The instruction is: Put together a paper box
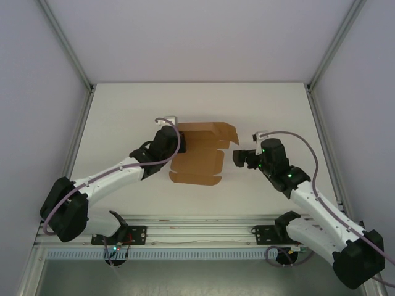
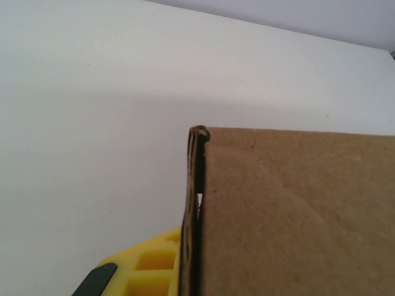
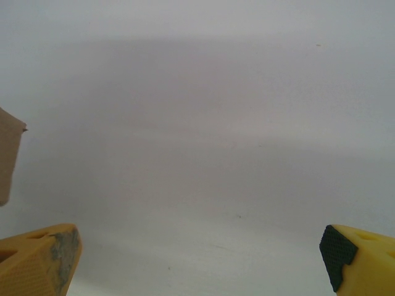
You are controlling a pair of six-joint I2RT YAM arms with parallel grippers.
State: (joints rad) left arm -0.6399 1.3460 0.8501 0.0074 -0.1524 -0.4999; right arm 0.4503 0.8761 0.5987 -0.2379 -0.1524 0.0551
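The paper box (image 1: 200, 154) is a brown cardboard piece held up above mid-table, partly folded, with flaps raised at its far right corner. My left gripper (image 1: 174, 139) sits at the box's far left edge, shut on a folded-up side flap. In the left wrist view the doubled cardboard edge (image 2: 196, 203) stands upright against one yellow finger (image 2: 148, 265); the other finger is hidden behind the brown panel (image 2: 296, 216). My right gripper (image 1: 237, 158) hovers open just right of the box, apart from it. Its fingers (image 3: 43, 259) are spread wide, and a cardboard corner (image 3: 9, 157) shows at the left edge.
The white table (image 1: 123, 111) is walled by grey panels with aluminium posts (image 1: 68, 49) at the back corners. A metal rail (image 1: 197, 231) carrying both arm bases runs along the near edge.
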